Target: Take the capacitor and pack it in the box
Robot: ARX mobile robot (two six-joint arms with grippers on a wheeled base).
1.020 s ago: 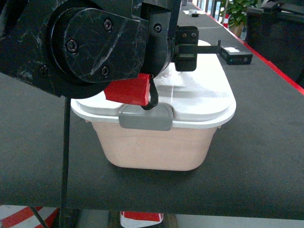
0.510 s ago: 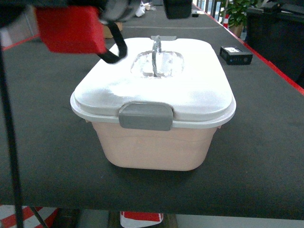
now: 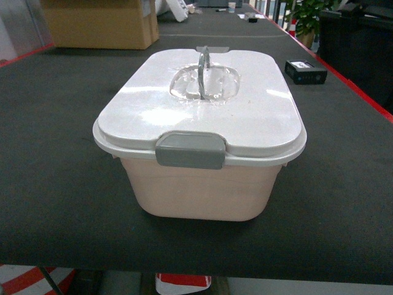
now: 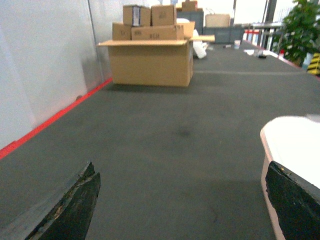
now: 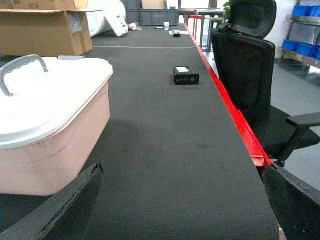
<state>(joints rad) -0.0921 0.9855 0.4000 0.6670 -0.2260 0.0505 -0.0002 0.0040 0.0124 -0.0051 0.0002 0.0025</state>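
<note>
The big black arm that blocked the head view a moment ago is gone. The pale pink plastic box point(image 3: 199, 190) sits on the black table point(image 3: 55, 184), white lid point(image 3: 245, 120) shut. Both grippers point(image 4: 182, 200) point(image 5: 182, 200) are spread apart, empty. No capacitor shows.

black tool fingers point(image 4: 75, 210), worn, scuffed edges

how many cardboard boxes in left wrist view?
At least 6 visible: one large open carton on the table's far left, about five small boxes stacked in or on it. More may sit hidden inside or behind.
</note>
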